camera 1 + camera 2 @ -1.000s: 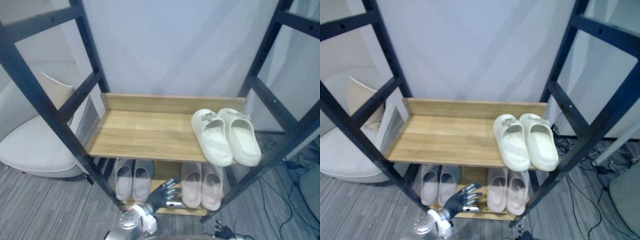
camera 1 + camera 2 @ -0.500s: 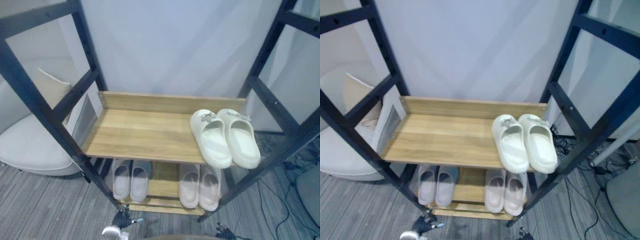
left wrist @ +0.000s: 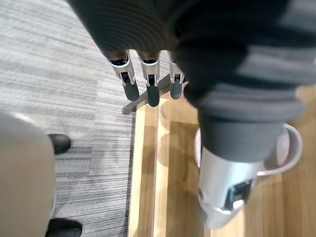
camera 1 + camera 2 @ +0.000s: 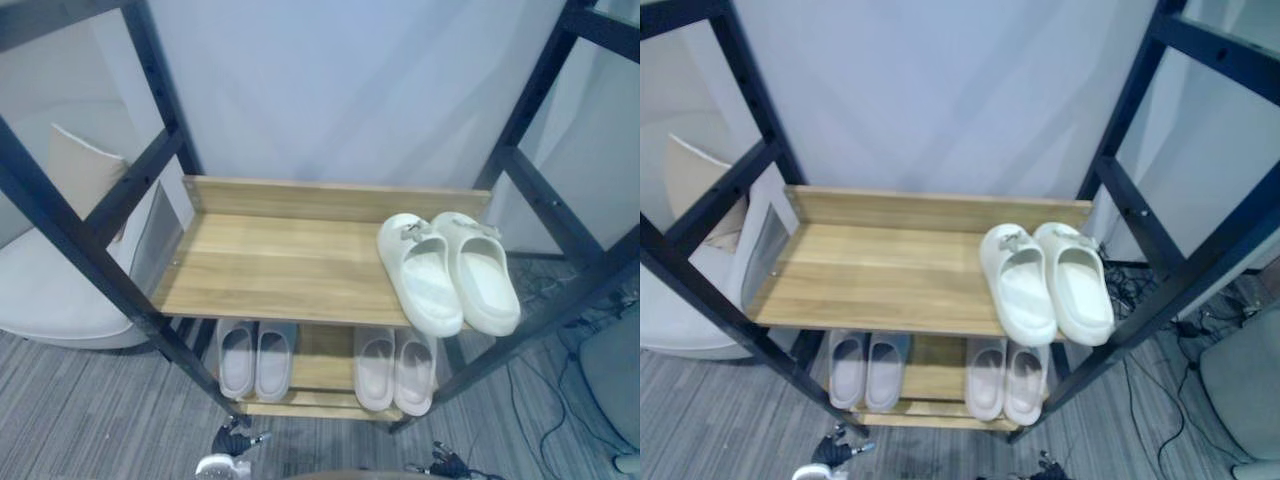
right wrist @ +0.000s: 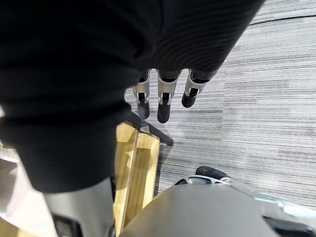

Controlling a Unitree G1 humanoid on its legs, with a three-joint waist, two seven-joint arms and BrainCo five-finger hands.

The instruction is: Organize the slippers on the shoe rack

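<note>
A cream pair of slippers (image 4: 448,272) lies side by side on the right of the shoe rack's wooden upper shelf (image 4: 270,265). Two pale grey pairs sit on the lower shelf, one at the left (image 4: 255,358) and one at the right (image 4: 395,368). My left hand (image 4: 232,438) hangs low over the carpet in front of the rack's left leg. In the left wrist view its fingers (image 3: 149,89) are straight and hold nothing, with the lower shelf's edge and a pale slipper (image 3: 291,148) past them. My right hand (image 5: 164,106) also hangs open over the carpet.
Black metal posts (image 4: 75,240) frame the rack on both sides. A white armchair (image 4: 45,300) with a beige cushion (image 4: 80,170) stands at the left. Cables (image 4: 600,305) and a grey seat (image 4: 612,375) lie on the grey carpet at the right.
My left hand, raised with spread fingers before the lower shelf a second ago, has dropped to the bottom edge. The camera has shifted a little; the slippers stay put.
</note>
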